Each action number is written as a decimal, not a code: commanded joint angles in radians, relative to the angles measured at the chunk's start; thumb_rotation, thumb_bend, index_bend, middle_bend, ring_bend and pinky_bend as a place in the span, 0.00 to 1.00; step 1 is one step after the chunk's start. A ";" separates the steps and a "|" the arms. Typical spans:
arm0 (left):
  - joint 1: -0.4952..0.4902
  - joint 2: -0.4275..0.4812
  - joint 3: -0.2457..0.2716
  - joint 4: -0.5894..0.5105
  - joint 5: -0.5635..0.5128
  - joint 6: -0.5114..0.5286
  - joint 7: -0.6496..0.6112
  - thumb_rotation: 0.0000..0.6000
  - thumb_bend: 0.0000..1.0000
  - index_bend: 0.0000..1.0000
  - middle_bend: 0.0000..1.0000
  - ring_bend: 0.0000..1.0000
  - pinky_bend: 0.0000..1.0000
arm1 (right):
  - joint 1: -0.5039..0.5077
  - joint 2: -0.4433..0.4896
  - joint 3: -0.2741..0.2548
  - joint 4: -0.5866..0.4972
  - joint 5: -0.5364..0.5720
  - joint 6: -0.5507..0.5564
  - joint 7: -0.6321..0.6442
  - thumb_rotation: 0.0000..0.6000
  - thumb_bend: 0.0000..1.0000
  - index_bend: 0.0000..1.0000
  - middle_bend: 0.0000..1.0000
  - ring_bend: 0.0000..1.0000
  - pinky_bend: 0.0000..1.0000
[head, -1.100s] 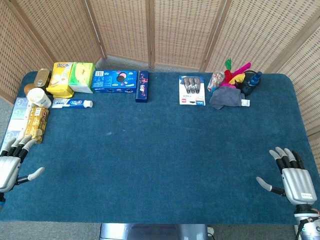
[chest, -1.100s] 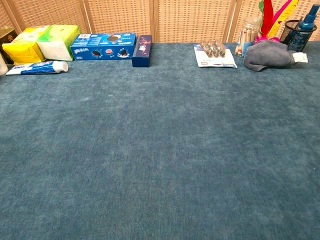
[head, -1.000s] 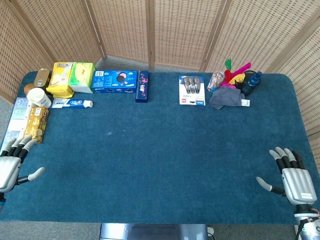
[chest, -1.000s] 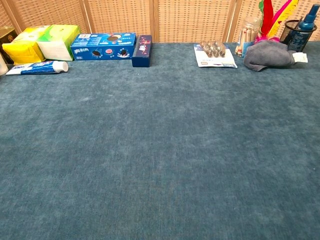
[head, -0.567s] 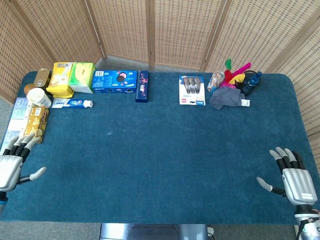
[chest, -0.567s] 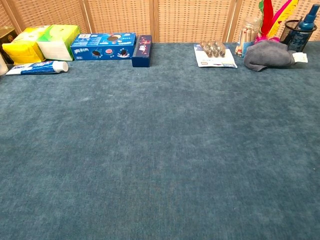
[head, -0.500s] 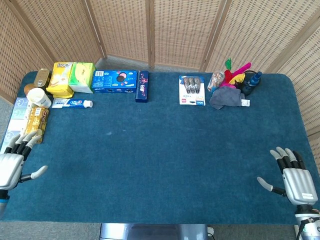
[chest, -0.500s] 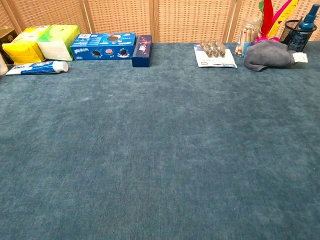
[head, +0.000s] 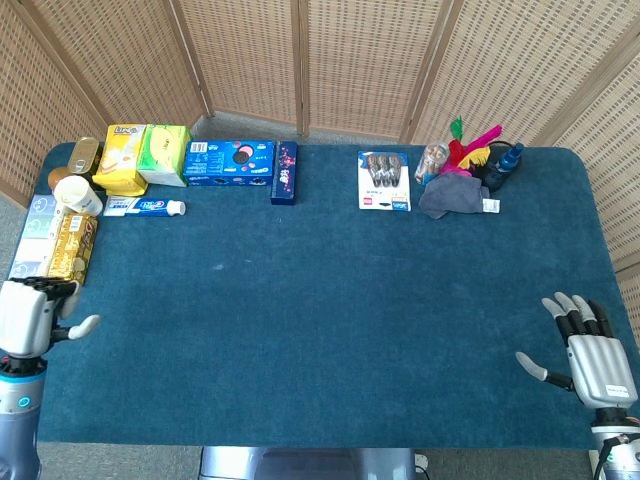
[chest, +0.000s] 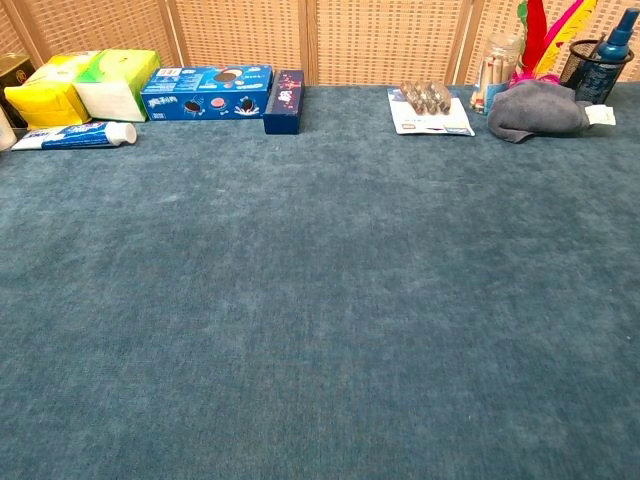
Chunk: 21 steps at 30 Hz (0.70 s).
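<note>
Counter (head: 330, 300) first, since it is the biggest thing we see: a wide blue cloth top with lots of bare room between our two hands. Nothing has been picked up yet, so we think the work has not really begun and all of it is left to do.

Our left hand (head: 28, 315) sits at the near left edge. Its fingers (head: 50, 287) look bent down and its thumb sticks out to the side, and it holds nothing. Just past those fingertips lies the gold snack pack (head: 70, 250), the closest thing to them, close but not touching. Further out from the fingers stand the white cup (head: 78, 195) and the toothpaste (head: 143, 207).

Our right hand (head: 592, 362) rests at the near right edge with its fingers (head: 578, 312) spread wide and empty. The gray cloth (head: 452, 196) is far out ahead of those fingers, well apart from them.
</note>
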 joint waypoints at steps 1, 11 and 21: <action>-0.046 0.036 0.006 -0.100 -0.050 -0.135 -0.106 0.00 0.00 1.00 1.00 1.00 1.00 | 0.000 -0.001 0.000 0.000 0.000 0.000 -0.001 0.00 0.00 0.11 0.06 0.00 0.01; -0.223 0.149 0.004 -0.317 -0.123 -0.518 -0.528 0.00 0.00 1.00 1.00 1.00 1.00 | 0.000 -0.002 -0.001 -0.002 0.000 -0.002 -0.004 0.00 0.00 0.11 0.06 0.00 0.01; -0.400 0.068 -0.048 -0.302 -0.116 -0.687 -0.909 0.00 0.00 1.00 1.00 1.00 1.00 | 0.000 0.009 -0.001 -0.003 -0.004 -0.001 0.019 0.00 0.00 0.11 0.06 0.00 0.01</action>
